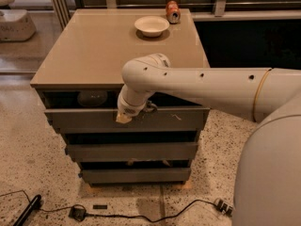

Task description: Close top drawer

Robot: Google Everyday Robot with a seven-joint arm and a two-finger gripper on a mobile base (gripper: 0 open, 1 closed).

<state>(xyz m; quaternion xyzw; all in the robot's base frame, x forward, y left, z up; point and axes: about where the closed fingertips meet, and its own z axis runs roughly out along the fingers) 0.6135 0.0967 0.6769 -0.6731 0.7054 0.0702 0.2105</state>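
Note:
The top drawer [84, 120] is the wide grey front just under the cabinet top, with small pale scratch marks on its right part. It stands only slightly out, with a narrow dark gap above it. A round pale bowl [92, 97] shows dimly in that gap at the left. My gripper [125, 118] is at the end of the white arm, pressed against the drawer front near its middle, just below the drawer's top edge.
On the tan cabinet top [94, 51] stand a white bowl [151, 25] and an orange can [172, 11] at the back. Two shorter grey drawer fronts [131, 151] lie below. Black cables [117, 214] run over the speckled floor in front.

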